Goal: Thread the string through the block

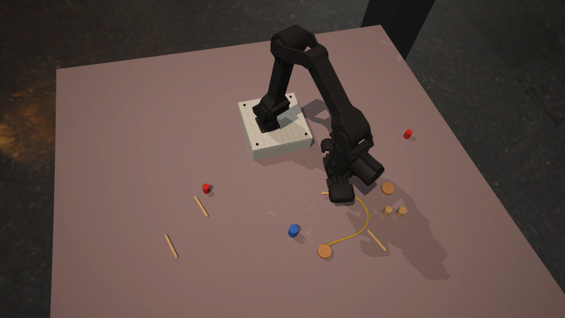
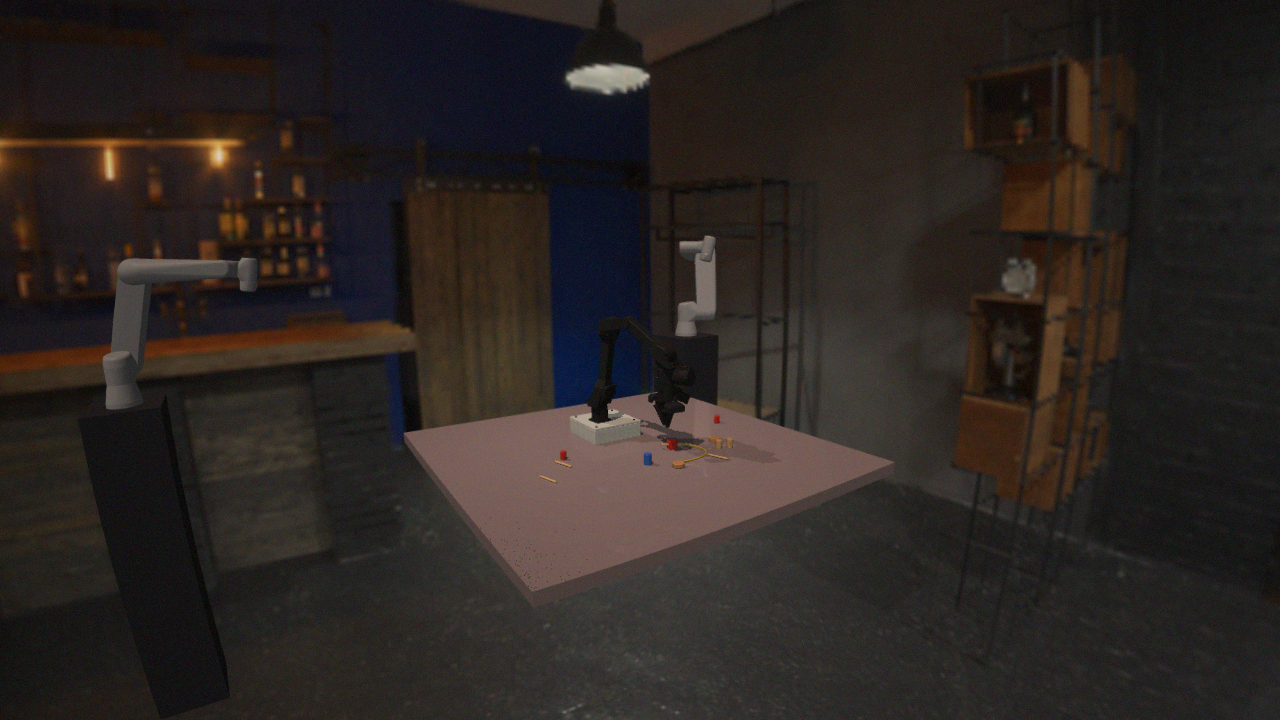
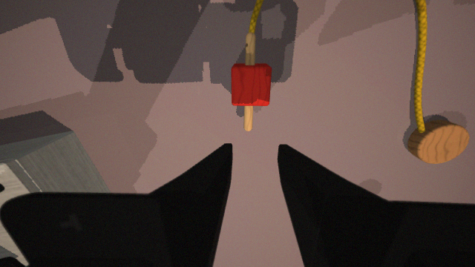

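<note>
The red wooden block (image 3: 251,84) (image 2: 671,444) lies on the table with the thin stick (image 3: 248,118) (image 1: 325,193) through its hole; one end pokes out on each side. The yellow string (image 3: 419,67) (image 1: 365,215) runs from the stick's far end in a curve to the round wooden button (image 3: 439,142) (image 1: 324,251) (image 2: 677,463). My gripper (image 3: 254,151) (image 1: 340,193) (image 2: 666,416) hangs just above the block, partly open and empty, its fingertips short of the stick's near end. In the top view it hides most of the block.
Loose sticks (image 1: 201,206) (image 1: 171,245) (image 1: 376,239) lie around. Red cylinders (image 1: 205,188) (image 1: 407,133), a blue cylinder (image 1: 293,230), a wooden disc (image 1: 387,188) and two wooden pegs (image 1: 387,210) (image 1: 401,211) stand nearby. The arm's grey base (image 1: 292,138) (image 3: 44,163) is behind.
</note>
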{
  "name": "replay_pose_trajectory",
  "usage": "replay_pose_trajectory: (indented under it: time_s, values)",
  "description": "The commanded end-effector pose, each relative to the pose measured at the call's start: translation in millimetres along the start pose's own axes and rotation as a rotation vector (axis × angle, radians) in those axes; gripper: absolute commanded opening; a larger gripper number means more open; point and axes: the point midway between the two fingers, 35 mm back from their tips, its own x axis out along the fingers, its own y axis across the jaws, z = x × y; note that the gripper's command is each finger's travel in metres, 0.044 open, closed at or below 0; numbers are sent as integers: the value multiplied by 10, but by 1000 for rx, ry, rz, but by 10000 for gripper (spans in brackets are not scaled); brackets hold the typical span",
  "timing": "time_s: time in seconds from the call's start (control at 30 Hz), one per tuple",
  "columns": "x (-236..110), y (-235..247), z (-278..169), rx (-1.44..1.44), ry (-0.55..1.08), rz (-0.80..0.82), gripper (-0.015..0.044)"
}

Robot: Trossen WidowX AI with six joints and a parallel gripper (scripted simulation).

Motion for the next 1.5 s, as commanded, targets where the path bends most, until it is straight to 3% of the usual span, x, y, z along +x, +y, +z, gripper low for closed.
replay_pose_trajectory:
  time_s: [0.0,1.47]
  values:
    - [84,4,-14,-4,8,4,123]
    - [749,25,-32,-4,9,5,123]
